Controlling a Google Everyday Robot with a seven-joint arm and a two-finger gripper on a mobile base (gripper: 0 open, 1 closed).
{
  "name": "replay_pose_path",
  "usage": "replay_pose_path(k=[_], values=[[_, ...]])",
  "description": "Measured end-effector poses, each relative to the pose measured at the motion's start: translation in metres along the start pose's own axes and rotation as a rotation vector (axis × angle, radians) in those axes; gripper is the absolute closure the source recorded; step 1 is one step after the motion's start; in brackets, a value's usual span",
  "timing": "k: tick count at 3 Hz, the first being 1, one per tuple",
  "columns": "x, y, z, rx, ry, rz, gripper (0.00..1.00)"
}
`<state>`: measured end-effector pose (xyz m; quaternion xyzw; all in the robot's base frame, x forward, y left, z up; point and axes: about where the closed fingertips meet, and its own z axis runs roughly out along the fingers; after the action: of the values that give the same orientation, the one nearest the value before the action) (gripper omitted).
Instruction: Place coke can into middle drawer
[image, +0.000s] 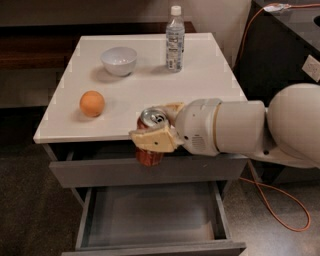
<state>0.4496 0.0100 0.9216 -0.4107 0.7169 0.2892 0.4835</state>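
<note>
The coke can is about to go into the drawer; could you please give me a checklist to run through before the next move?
1. Grip: ok, the pincer is shut on the coke can.
2. Can upright: ok.
3. Can past the table edge: ok, it hangs in front of the upper drawer front.
4. Open drawer pulled out, nothing seen inside: ok.
5. Can directly above the drawer's inside: cannot tell from this view.
6. Orange, bowl and bottle apart from the arm: ok.

The gripper (153, 125) clasps the coke can (149, 157), seemingly upright, just off the cabinet (205, 80) front edge, above the open middle drawer (150, 212), with an orange (92, 103) nearby.
</note>
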Motion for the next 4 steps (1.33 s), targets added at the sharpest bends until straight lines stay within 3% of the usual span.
replay_pose_path(k=[1, 2, 4], values=[[0.056, 0.013, -0.008, -0.029, 0.051, 0.008, 1.0], [0.092, 0.016, -0.004, -0.018, 0.093, -0.027, 1.0], [0.168, 0.002, 0.025, 0.053, 0.128, -0.107, 1.0]])
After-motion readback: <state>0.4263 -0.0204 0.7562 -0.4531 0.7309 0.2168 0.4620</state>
